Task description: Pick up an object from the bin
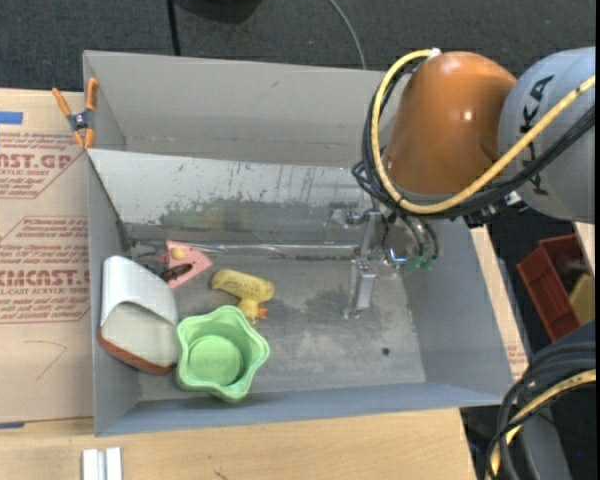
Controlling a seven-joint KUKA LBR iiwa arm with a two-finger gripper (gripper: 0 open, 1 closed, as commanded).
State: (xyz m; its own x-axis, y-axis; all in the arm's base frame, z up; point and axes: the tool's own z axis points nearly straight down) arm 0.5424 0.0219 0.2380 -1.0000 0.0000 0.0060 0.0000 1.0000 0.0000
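The gripper hangs over bare bin floor, right of centre; how wide it stands cannot be told. The approach looks unfinished, and the next move likely means shifting left toward the yellow toy.

The bin is scuffed grey, the scalloped cup light green, the small toy yellow with an orange tip, the piece behind it pink, and the shoe-like thing white, seemingly brown-edged.
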